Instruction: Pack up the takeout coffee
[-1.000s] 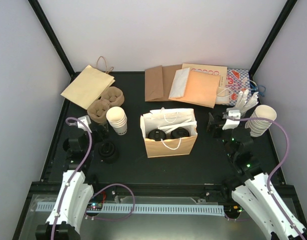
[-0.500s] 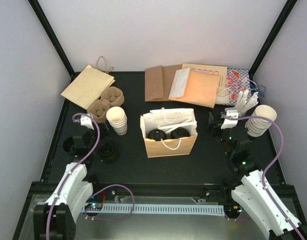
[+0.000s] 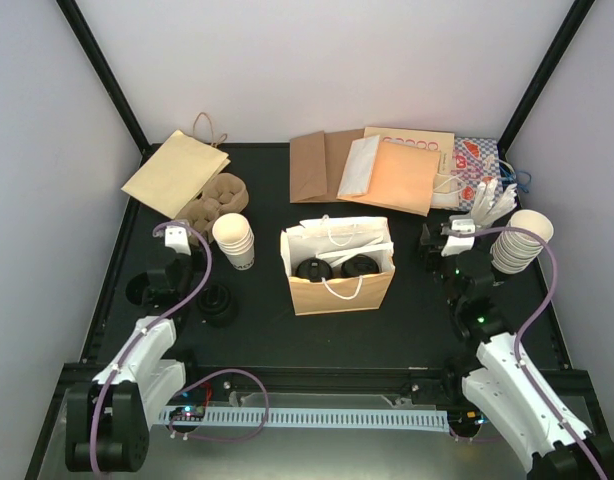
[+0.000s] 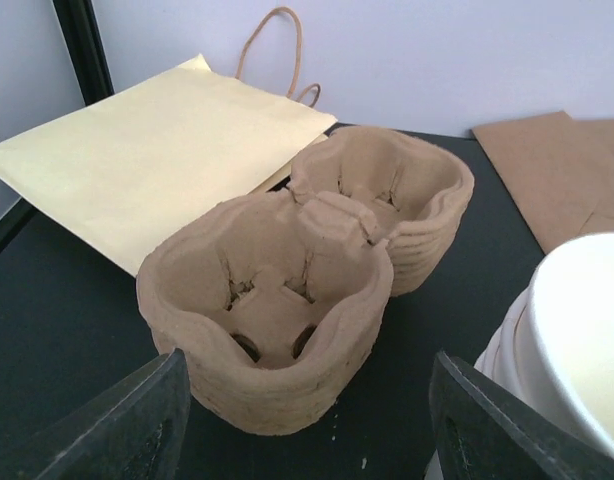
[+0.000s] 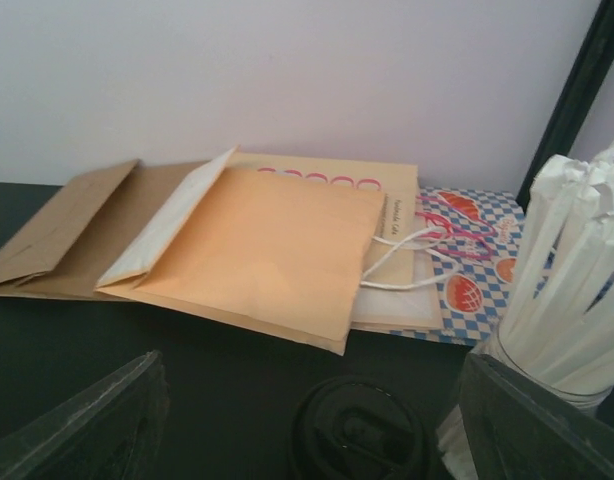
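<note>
L gripper facing pulp tray | cup stack beside | coffees in bag

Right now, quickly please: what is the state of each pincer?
Left pincer: open, holding nothing.
Right pincer: open, holding nothing.

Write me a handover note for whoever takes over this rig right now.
Left gripper: open, empty, facing the pulp cup carrier.
Right gripper: open, empty, a black lid just ahead.
Coffee: both black-lidded cups sit inside the open paper bag, mid-table.
Done: cups packed.
To do: seemingly nothing but parking the arms.
</note>
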You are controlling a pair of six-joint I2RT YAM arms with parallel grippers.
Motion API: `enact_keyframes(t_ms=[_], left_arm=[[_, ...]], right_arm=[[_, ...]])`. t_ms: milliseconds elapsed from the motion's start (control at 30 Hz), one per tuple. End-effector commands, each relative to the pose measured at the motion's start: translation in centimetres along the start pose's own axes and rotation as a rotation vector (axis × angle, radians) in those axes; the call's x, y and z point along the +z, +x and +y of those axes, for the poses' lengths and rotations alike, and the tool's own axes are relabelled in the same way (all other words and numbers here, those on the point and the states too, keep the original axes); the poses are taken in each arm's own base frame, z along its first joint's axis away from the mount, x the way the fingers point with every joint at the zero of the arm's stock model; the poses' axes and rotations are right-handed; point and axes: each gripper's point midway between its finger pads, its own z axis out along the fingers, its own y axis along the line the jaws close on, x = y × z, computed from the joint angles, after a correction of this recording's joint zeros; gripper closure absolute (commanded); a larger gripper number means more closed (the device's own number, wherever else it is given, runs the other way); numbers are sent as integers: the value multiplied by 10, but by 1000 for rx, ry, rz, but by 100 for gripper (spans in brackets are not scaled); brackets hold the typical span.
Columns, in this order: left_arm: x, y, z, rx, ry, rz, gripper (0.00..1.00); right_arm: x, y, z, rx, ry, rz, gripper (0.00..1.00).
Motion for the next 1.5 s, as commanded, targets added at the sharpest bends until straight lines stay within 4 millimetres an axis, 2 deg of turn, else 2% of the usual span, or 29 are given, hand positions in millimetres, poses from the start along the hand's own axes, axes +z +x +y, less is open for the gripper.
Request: enact_keyframes(t_ms=[0,100,233,300,367,400,500,567,667,867,1100,1200,1267,1333,1467], left_arm=[[3,-14,3,56,-11,-110,32],[8,-10,6,69,-28,-110,30],[11,-16,6,86,-25,-141,33],[14,-19,5,96,-23,-146,40],[15,-20,8,95,-38,-147,54],[15,-21,10,93,-47,-152,59],[15,-23,13,93,-64,-164,61],[15,-25,13,102,-66,-178,61],[20,-28,15,100,-67,-180,59],[28,-30,9,107,-25,-183,60],[37,-33,5,119,0,-171,60],[41,-33,4,107,10,-163,60],[42,-30,1,100,34,-192,59],[45,-24,-9,138,94,-197,59],[50,-20,-10,131,97,-167,55]], right_arm=[[9,-5,-11,14,29,-43,20],[17,-2,-19,63,33,-57,23],[28,16,-27,61,58,-19,23],[32,23,-31,57,85,-12,24],[36,32,-36,61,97,0,28],[39,37,-37,68,93,11,29],[45,43,-42,83,93,14,31],[50,45,-41,77,63,12,38],[57,49,-39,74,18,19,42],[66,51,-42,67,30,-7,43],[83,39,-44,35,38,-71,43],[92,46,-42,19,27,-67,43],[96,55,-42,16,28,-58,42],[95,54,-47,32,53,-82,39],[97,57,-47,35,49,-60,27]])
